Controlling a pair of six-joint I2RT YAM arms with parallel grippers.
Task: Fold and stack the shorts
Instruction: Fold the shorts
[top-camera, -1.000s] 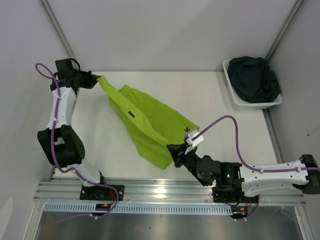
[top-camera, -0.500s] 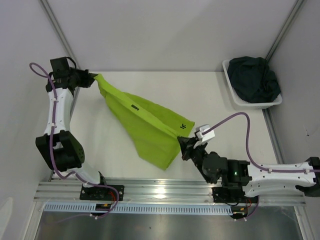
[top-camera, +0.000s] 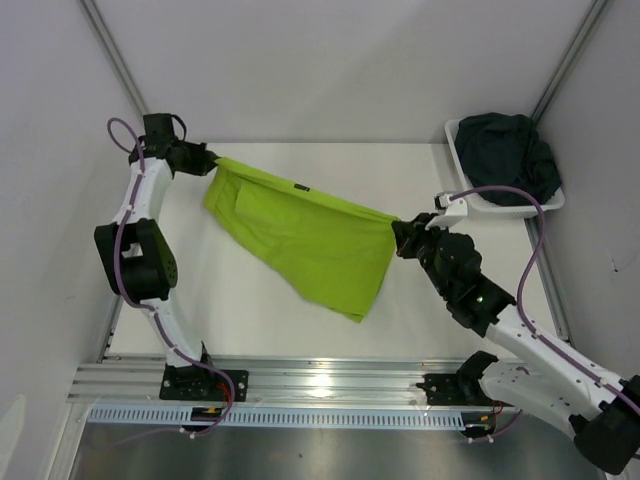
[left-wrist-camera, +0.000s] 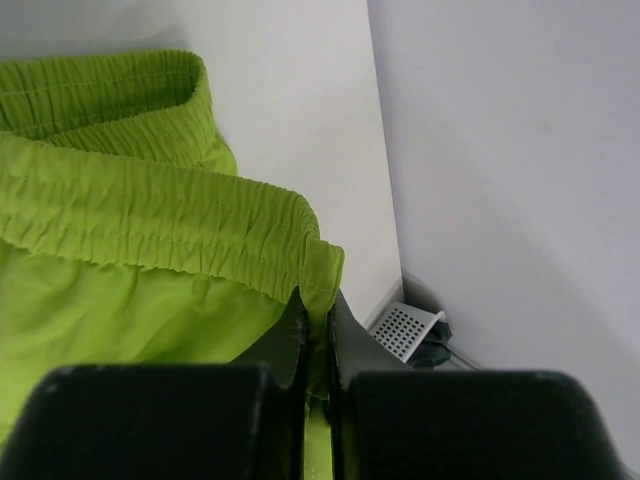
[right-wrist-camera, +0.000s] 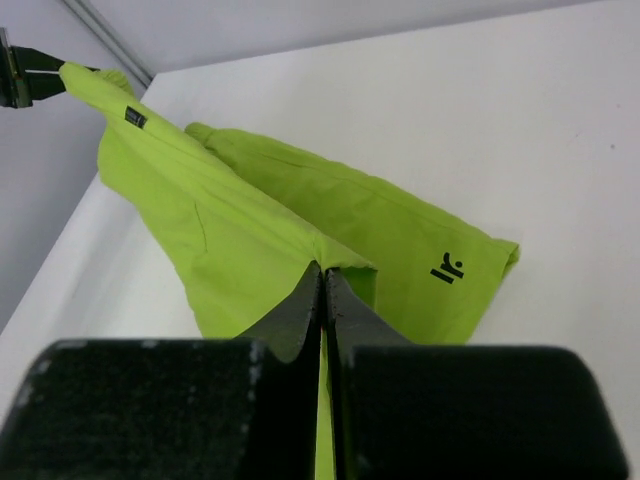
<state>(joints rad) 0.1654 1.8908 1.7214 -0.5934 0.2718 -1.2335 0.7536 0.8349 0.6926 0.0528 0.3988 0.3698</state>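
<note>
- left gripper (top-camera: 207, 160): at the far-left corner of the table (top-camera: 260, 320), jaws pinched tight on a corner of the elastic waistband of the lime green shorts (top-camera: 305, 235); left wrist view shows green fabric clamped between the fingers (left-wrist-camera: 295, 325).
- lime green shorts: upper edge pulled into a taut line between both grippers and raised off the surface; the rest hangs down and drapes onto the table near centre. Small dark label (top-camera: 299, 187) on the upper edge.
- right gripper (top-camera: 400, 232): right of centre, jaws closed on the opposite end of that same edge.
- white mesh basket (top-camera: 497, 209): far-right corner, well apart from the stretched pair; dark navy-teal shorts (top-camera: 505, 155) bunched inside.
</note>
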